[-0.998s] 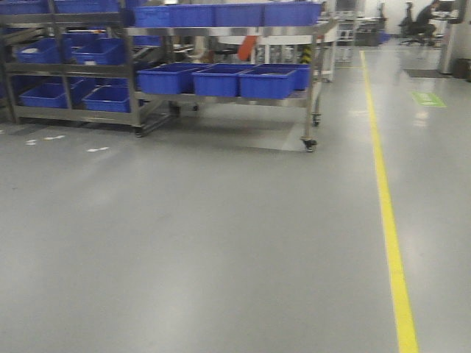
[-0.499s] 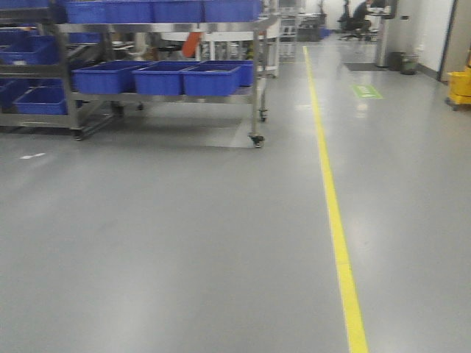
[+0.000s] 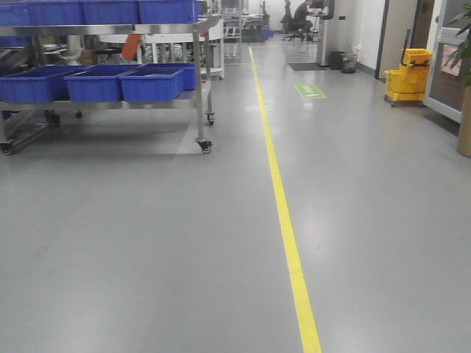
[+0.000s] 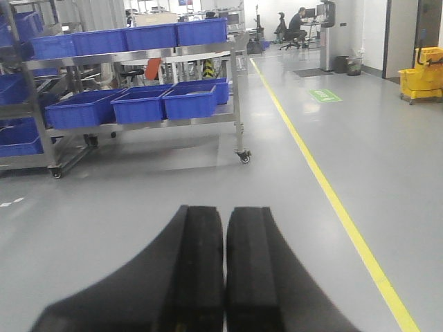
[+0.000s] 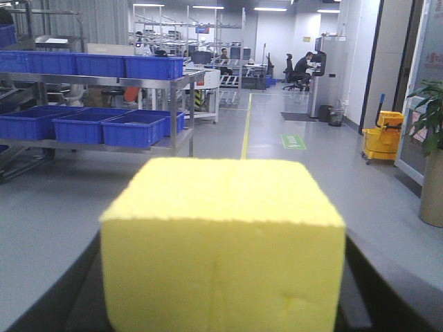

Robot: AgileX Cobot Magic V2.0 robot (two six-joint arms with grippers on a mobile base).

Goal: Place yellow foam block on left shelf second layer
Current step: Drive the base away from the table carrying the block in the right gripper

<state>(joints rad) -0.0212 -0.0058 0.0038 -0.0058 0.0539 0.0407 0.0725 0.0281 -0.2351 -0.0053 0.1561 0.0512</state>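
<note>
The yellow foam block [image 5: 223,242] fills the lower middle of the right wrist view, held between my right gripper's black fingers [image 5: 360,290], which show at both sides of it. My left gripper [image 4: 225,211] is shut and empty, its two black fingers [image 4: 201,270] pressed together above bare floor. A steel wheeled shelf [image 3: 200,73] with blue bins [image 3: 151,83] on its layers stands at the far left in the front view; it also shows in the left wrist view [image 4: 235,90] and the right wrist view [image 5: 190,104]. Neither gripper shows in the front view.
A yellow floor line [image 3: 283,213] runs down the aisle. A yellow mop bucket [image 3: 406,75] stands at the right wall, with a potted plant [image 5: 430,152] nearer. A second shelf of blue bins [image 4: 21,104] is further left. People sit at desks [image 3: 300,16] far back.
The front view has swung to the right: the shelf with blue bins has slid from centre to the far left, and the yellow line has moved toward the middle. The mop bucket has come into view.
</note>
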